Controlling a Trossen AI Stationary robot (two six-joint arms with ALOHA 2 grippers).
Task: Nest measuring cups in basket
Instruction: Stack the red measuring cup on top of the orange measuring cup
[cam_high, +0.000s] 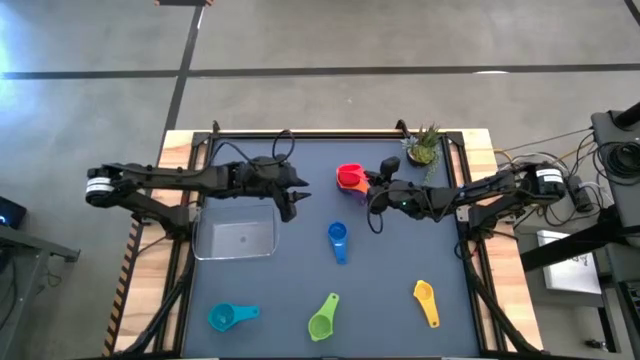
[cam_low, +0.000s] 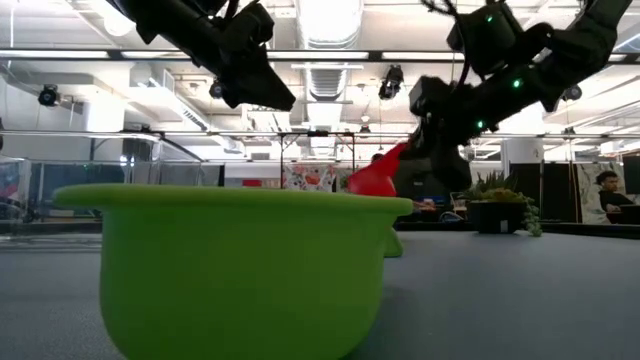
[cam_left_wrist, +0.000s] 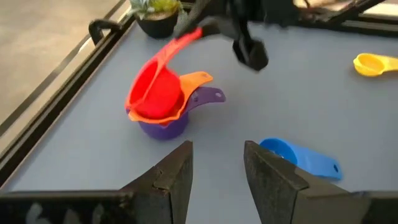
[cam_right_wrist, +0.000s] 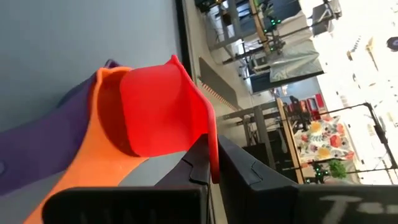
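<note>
Red cup (cam_right_wrist: 163, 112), tilted in orange cup (cam_left_wrist: 189, 84), is pinched by right end effector (cam_right_wrist: 212, 163); left end effector (cam_left_wrist: 217, 165) parted, empty.

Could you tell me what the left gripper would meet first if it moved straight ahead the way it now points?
Probably the stacked cups: the left gripper points at the red cup sitting in the orange cup and purple cup. The blue cup lies just aside.

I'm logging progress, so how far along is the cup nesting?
Done: orange cup sits in the purple cup. In hand: right gripper pinches the red cup by its handle, tilted into that stack. Left: blue, teal, lime and yellow cups lie loose; the basket holds none.
</note>
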